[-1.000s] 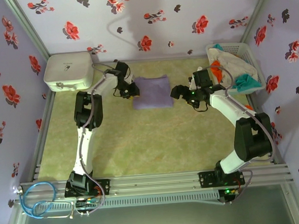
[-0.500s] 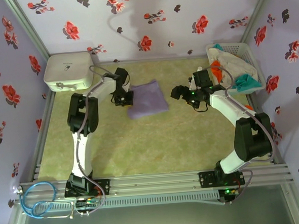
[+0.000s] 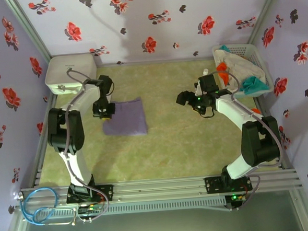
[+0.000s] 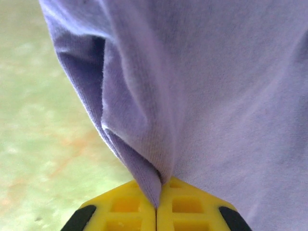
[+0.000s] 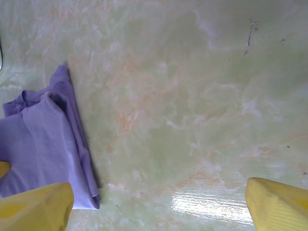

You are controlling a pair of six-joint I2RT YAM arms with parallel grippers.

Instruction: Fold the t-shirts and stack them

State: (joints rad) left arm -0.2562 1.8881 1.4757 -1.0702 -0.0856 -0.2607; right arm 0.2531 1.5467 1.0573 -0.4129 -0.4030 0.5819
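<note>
A folded lavender-purple t-shirt (image 3: 125,118) lies flat on the left part of the green mat. My left gripper (image 3: 102,114) is shut on its left edge; in the left wrist view the yellow fingers (image 4: 125,207) pinch a fold of the purple cloth (image 4: 216,96) tight between them. My right gripper (image 3: 184,98) hovers open over bare mat right of centre, well apart from the shirt. Its yellow fingertips (image 5: 33,207) stand wide, with the purple t-shirt (image 5: 38,144) at the left of that view. Orange (image 3: 222,69), off-white (image 3: 239,63) and teal (image 3: 254,83) t-shirts lie bunched in the basket.
A white lattice basket (image 3: 255,54) stands at the back right corner. A white rounded box (image 3: 70,72) sits at the back left, just behind the left arm. Floral walls close in the mat on three sides. Bare mat (image 3: 171,146) stretches between the arms.
The left gripper has closed on the purple shirt and dragged it left and nearer, from the back centre to the left side. The right gripper has stayed open in place.
</note>
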